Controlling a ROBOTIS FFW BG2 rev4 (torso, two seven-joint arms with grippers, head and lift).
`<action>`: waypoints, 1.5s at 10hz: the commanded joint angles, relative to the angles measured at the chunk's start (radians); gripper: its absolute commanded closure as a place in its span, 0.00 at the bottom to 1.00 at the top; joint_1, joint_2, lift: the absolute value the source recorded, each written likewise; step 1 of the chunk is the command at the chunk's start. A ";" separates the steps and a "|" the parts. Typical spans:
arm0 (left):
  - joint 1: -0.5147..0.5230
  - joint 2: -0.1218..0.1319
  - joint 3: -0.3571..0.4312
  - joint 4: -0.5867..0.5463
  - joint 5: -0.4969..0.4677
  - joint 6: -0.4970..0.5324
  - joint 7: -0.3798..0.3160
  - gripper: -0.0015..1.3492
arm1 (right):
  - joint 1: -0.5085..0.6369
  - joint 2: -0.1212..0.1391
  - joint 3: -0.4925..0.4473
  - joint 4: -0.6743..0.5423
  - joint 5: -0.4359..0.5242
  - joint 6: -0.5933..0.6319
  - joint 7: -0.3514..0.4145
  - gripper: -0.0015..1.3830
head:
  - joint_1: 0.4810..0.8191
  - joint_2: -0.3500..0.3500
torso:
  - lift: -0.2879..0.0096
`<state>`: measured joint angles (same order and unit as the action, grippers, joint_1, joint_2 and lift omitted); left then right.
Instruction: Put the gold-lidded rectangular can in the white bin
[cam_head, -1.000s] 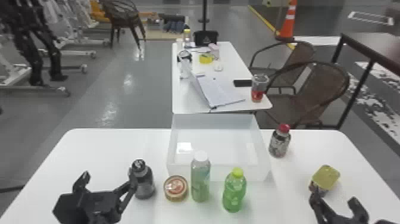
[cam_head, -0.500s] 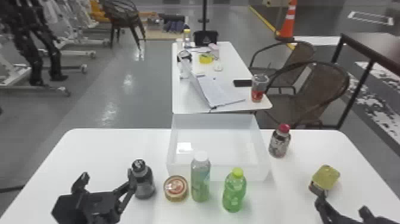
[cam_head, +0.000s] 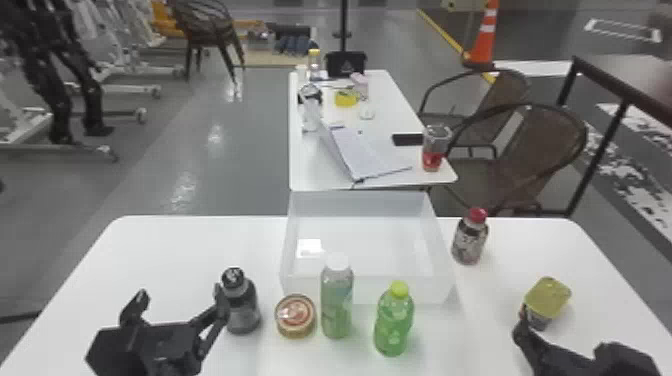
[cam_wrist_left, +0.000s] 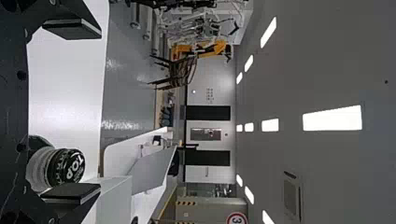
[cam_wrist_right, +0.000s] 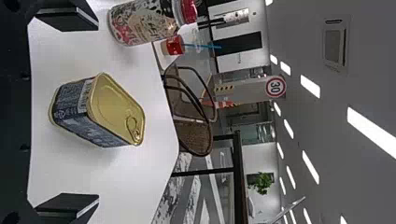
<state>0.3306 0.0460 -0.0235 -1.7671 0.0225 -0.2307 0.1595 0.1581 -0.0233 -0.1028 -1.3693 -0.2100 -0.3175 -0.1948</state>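
Component position: in the head view, the gold-lidded rectangular can (cam_head: 547, 298) stood upright on the table (cam_head: 200, 245), lower right of the frame. The white bin (cam_head: 367, 292) stood at centre.

Pincer state: the right pincer (cam_wrist_right: 99, 112) was released, its fingers wide apart. In the right wrist view, the can lay between the lines of the fingers, with white surface showing on both sides. The left pincer (cam_head: 181, 294) was also released, at lower left, close to a black-capped bottle (cam_head: 242, 307).

Handling: I rated the can as stiff, with moderate weight if full. The metal gold lid (cam_wrist_right: 112, 105) was likely to be slippery, and its pull-ring (cam_wrist_right: 134, 128) unsuitable as a grip point. I judged the correct hold to be across two opposite side walls, below the rim, pads flat to the walls. Closing on the corners risked rotating the can.
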 joint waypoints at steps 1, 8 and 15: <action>0.001 0.000 0.000 0.000 0.001 -0.001 0.000 0.11 | -0.029 0.002 0.000 0.042 0.000 0.000 -0.005 0.00 | 0.20 0.50 | 0.63; 0.002 0.005 0.002 0.002 0.008 -0.013 0.000 0.11 | -0.137 0.022 0.000 0.173 0.011 0.009 -0.026 0.10 | 0.20 0.50 | 0.63; 0.011 0.022 0.000 0.009 0.031 -0.068 0.000 0.11 | -0.219 0.022 -0.001 0.325 0.015 -0.031 -0.080 0.10 | 0.20 0.50 | 0.63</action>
<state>0.3401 0.0669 -0.0229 -1.7580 0.0516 -0.2943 0.1595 -0.0524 -0.0029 -0.1043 -1.0646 -0.1957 -0.3339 -0.2733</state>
